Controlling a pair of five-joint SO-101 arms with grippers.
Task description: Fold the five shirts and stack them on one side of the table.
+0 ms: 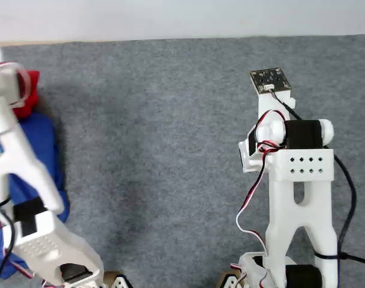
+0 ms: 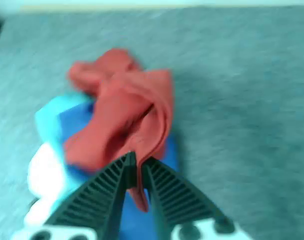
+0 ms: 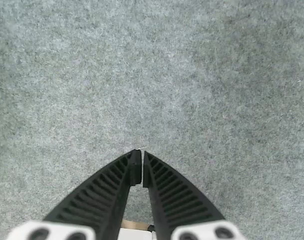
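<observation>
Holding the red shirt (image 2: 124, 110) by one edge: left claw (image 2: 139, 167) is pressed together on a fold of the cloth. The fabric is pinched between the jaws, with a little hanging below them. The rest of the red shirt hangs bunched, not flat, above the blue shirt (image 2: 77, 127) at the far left of the table (image 3: 201, 75). A pale blue shirt (image 2: 52, 115) and a white shirt (image 2: 42, 172) show at the blue one's edges, so this looks like the heap still to be folded.

Judgement: the red shirt has just been picked up off the others and is still unfolded. The edge grip probably serves to carry it off the heap to the bare table. It is not folded yet and still needs laying out.

Right claw (image 3: 142, 167) is pressed together on nothing. It hovers over bare table right of centre, well apart from the shirts, likely parked there to stay out of the way.
</observation>
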